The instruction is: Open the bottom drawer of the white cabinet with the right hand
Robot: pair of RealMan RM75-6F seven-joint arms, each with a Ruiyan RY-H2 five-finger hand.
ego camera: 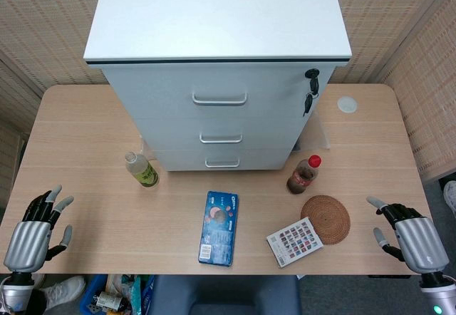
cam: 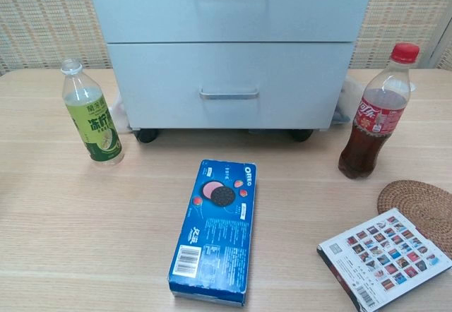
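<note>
The white cabinet [ego camera: 221, 51] stands at the back middle of the table, its three drawers closed. Its bottom drawer [cam: 229, 86] carries a silver handle [cam: 228, 94], seen also in the head view as the lowest handle [ego camera: 222, 163]. My right hand [ego camera: 410, 238] rests at the table's near right corner, fingers apart and holding nothing, far from the cabinet. My left hand [ego camera: 35, 229] lies at the near left corner, likewise open. Neither hand appears in the chest view.
A green drink bottle [cam: 92, 114] stands left of the cabinet and a cola bottle [cam: 374, 114] right of it. A blue Oreo box [cam: 215, 227] lies in front, with a woven coaster [ego camera: 325, 219] and a card box [ego camera: 293, 241] to the right. Keys [ego camera: 311, 87] hang from the cabinet's lock.
</note>
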